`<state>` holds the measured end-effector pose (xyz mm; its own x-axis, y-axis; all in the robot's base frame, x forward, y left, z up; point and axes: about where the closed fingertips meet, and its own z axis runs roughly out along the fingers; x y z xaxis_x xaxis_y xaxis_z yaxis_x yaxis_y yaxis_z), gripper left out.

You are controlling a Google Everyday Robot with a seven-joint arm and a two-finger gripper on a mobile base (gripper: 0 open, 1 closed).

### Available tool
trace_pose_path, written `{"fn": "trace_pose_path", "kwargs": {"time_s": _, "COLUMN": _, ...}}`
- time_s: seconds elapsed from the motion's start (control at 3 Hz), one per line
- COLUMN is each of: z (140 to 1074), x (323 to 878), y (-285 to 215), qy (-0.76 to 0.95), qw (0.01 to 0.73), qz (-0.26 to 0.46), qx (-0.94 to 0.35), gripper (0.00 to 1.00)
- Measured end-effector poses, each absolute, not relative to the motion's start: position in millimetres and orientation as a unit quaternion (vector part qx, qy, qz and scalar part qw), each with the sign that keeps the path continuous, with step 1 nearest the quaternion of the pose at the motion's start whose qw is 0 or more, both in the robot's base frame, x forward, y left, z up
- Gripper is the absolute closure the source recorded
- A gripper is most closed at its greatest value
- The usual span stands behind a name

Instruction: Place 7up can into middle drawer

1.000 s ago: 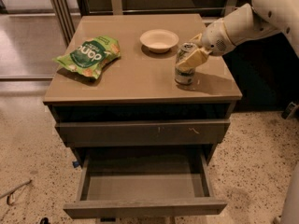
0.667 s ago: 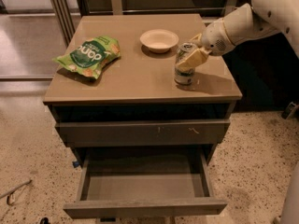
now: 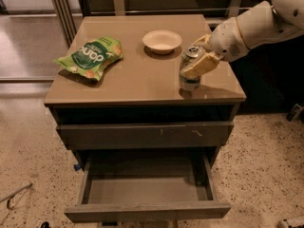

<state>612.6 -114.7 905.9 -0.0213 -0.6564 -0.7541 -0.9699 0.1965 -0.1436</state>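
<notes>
The 7up can [image 3: 189, 79] is held upright just above the cabinet top [image 3: 137, 80] near its right front corner. My gripper [image 3: 195, 56] reaches in from the right on the white arm [image 3: 251, 30]. Its pale fingers [image 3: 200, 66] sit on either side of the can's upper half, closed against it. The can's base is just off the top. The middle drawer [image 3: 147, 190] is pulled open low at the front of the cabinet. Its flat inside is bare and its front panel [image 3: 147, 212] is plain.
A green snack bag [image 3: 89, 57] lies at the left of the top. A white bowl [image 3: 162, 40] stands at the back centre, just left of the can. A shut drawer front with small pale scratches [image 3: 145, 135] sits above the open drawer. Speckled floor surrounds the cabinet.
</notes>
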Motion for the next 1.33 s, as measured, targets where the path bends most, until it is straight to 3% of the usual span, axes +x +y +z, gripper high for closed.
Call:
{"fn": "trace_pose_path", "kwargs": {"time_s": 0.33, "z": 912.0, "x": 529.5, "y": -113.8, "qy": 0.665, "qw": 0.354, "qz": 0.233, "qx": -0.615, "gripper": 1.0}}
{"fn": "trace_pose_path", "kwargs": {"time_s": 1.33, "z": 842.3, "x": 493.9, "y": -103.7, "qy": 0.676, "qw": 0.341, "qz": 0.26, "qx": -0.599, "gripper": 1.0}}
